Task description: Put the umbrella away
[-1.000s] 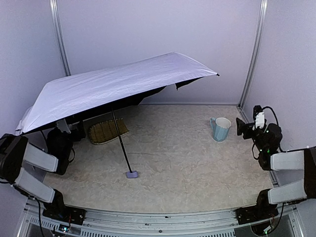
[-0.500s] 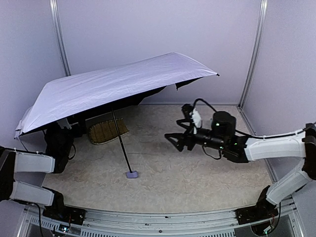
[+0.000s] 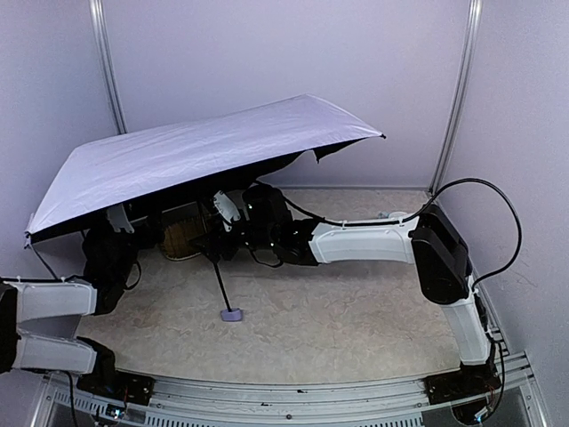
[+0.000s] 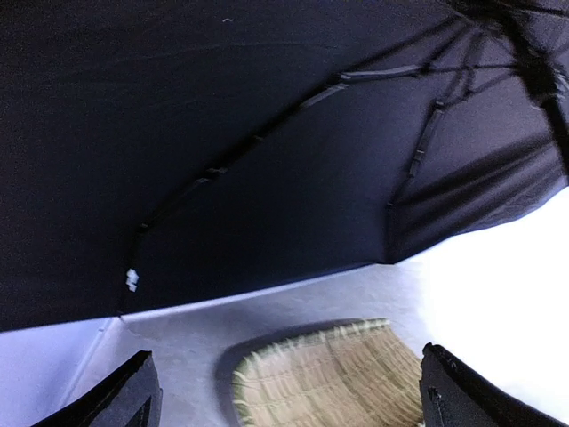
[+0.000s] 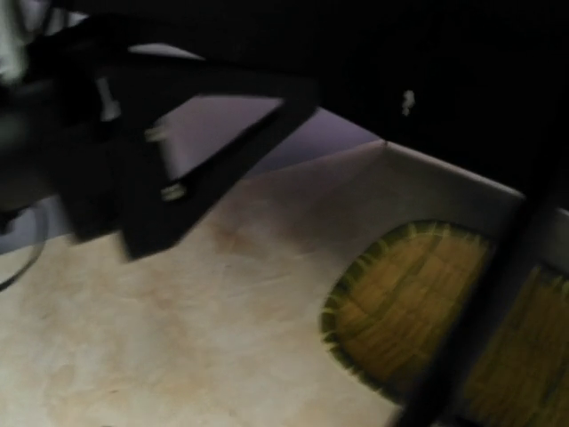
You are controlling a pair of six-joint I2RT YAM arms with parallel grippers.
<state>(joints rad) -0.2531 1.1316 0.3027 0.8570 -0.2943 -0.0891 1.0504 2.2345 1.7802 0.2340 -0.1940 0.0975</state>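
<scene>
My right gripper (image 3: 213, 245) is nearer the umbrella (image 3: 196, 156). Its shaft (image 3: 222, 283), running 11 to 5 o'clock, lies just at my 9. My right gripper is mostly open; my left gripper (image 4: 284, 391) stands wide.

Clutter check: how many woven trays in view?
1. The woven tray lies on the table under the umbrella canopy. The canopy may hide others.

the right arm (image 3: 364, 242) stretches nearly straight across toward the left side, wrist low; the right pincer (image 3: 215, 242) is mostly open. the left arm (image 3: 55, 301) sits folded, the left pincer (image 4: 284, 405) spread wide.
</scene>
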